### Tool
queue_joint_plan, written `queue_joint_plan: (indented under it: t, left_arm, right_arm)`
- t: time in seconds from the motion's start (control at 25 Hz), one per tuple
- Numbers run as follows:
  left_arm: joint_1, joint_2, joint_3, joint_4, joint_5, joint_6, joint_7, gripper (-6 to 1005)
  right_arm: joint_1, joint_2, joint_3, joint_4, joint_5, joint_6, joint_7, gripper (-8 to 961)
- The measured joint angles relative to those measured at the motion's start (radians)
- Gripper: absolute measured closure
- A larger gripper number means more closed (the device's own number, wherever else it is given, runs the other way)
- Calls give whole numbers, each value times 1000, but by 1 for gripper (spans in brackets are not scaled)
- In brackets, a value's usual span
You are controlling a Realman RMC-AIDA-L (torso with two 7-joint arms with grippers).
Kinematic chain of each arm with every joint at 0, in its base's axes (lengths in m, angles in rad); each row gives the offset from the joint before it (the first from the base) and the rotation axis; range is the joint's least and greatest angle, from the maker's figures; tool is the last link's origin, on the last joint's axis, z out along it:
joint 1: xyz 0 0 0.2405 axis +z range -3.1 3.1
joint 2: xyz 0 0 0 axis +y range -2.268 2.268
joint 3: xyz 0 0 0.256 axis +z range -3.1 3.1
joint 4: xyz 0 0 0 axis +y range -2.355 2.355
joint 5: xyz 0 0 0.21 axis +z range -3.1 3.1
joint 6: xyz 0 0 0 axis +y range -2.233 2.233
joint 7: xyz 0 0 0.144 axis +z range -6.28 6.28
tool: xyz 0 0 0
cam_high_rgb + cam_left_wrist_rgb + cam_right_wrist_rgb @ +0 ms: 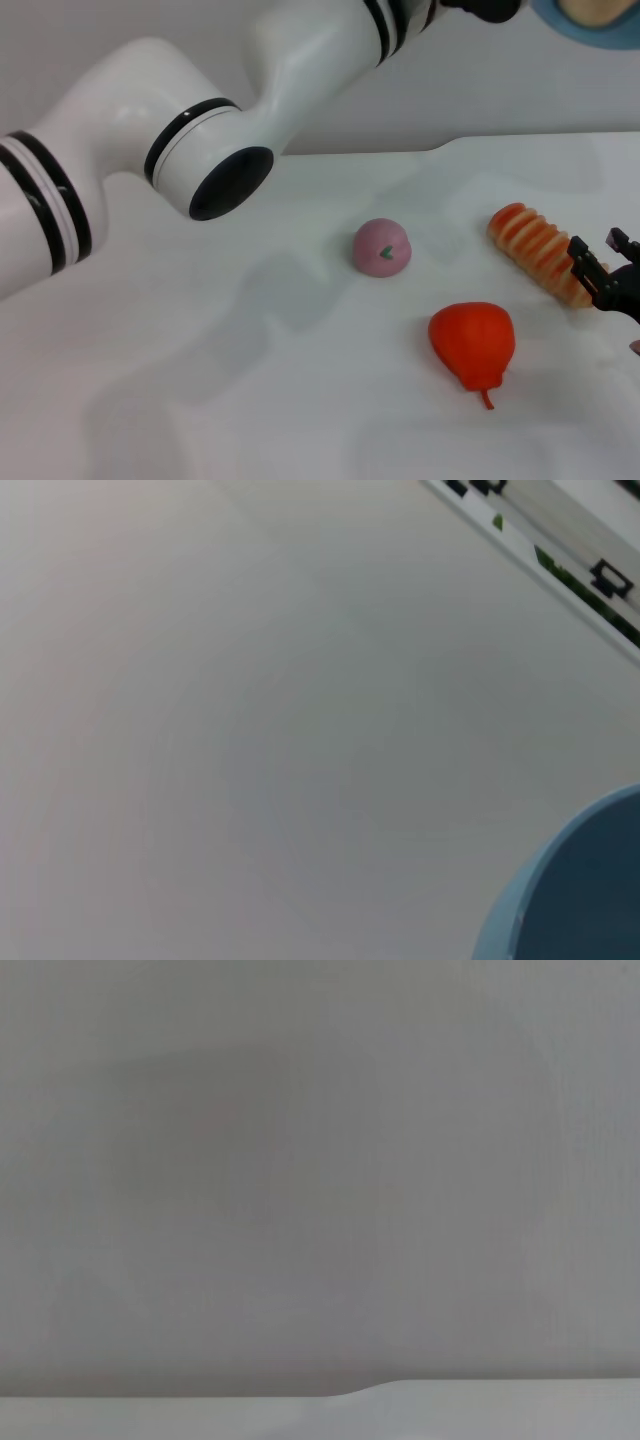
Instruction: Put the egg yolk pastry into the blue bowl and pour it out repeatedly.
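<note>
The blue bowl (600, 30) is lifted high at the top right corner of the head view, cut off by the frame. A pale beige lump, the egg yolk pastry (592, 9), shows inside it. My left arm reaches up across the view, and its gripper (490, 8) is out of the frame, holding the bowl. In the left wrist view a piece of the blue bowl (580, 890) shows against the wall. My right gripper (603, 262) rests low at the right edge, open, beside the striped roll.
On the white table (200, 380) lie a pink ball with a green mark (381, 248), a long orange-striped bread roll (538, 250) and a red pear-shaped fruit (472, 342). The table's back edge (330, 153) meets a grey wall.
</note>
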Motion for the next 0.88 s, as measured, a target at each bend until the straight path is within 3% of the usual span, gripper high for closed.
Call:
queue_joint_plan:
  t: [0.32,0.52,0.88]
  left_arm:
    - [-35,0,5,16,-32,-25,55,999]
    - [-77,0,-9,21,-177,-111,244,999]
    - [-18,0,92,25,-308,99,457,1000]
  right_arm:
    - [-1,0,0,4,0,0,0,476]
    - [0,0,1,4,1,-1,0,477]
    - [0,-1,8,2,3,-1,0,479]
